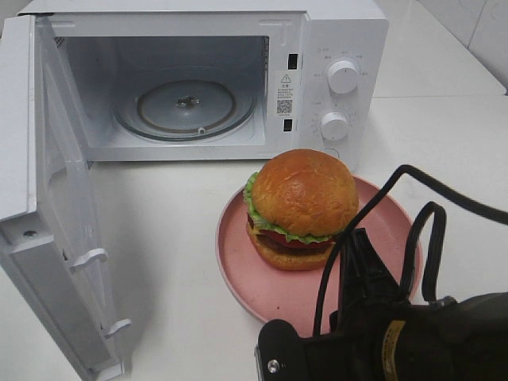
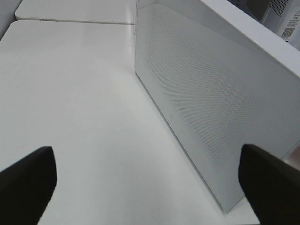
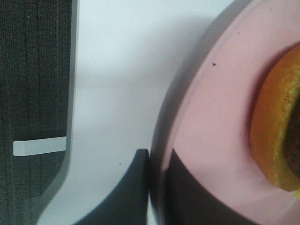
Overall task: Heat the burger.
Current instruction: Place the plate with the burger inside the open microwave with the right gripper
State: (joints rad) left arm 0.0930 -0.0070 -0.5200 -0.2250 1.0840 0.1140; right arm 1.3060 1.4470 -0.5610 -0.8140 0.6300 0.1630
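**Burger (image 1: pixel 302 208) on plate (image 1: pixel 238 266) before the open microwave (image 1: pixel 341 32)**

You have a plain white table (image 1: pixel 159 238). The microwave's door (image 1: pixel 55 198) is swung wide. Just in front of the microwave the burger sits upright on the pink plate: glossy golden bun, lettuce frill, tomato, dark patty. Your right gripper (image 3: pixel 157 154) pinches the plate's rim. Your left gripper (image 2: pixel 145 154) gapes wide, empty, beside the door.

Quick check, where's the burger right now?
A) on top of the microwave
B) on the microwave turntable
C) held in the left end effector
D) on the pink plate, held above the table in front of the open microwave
D: the burger sits on the pink plate, which is held above the table in front of the microwave; the microwave's door is swung open.
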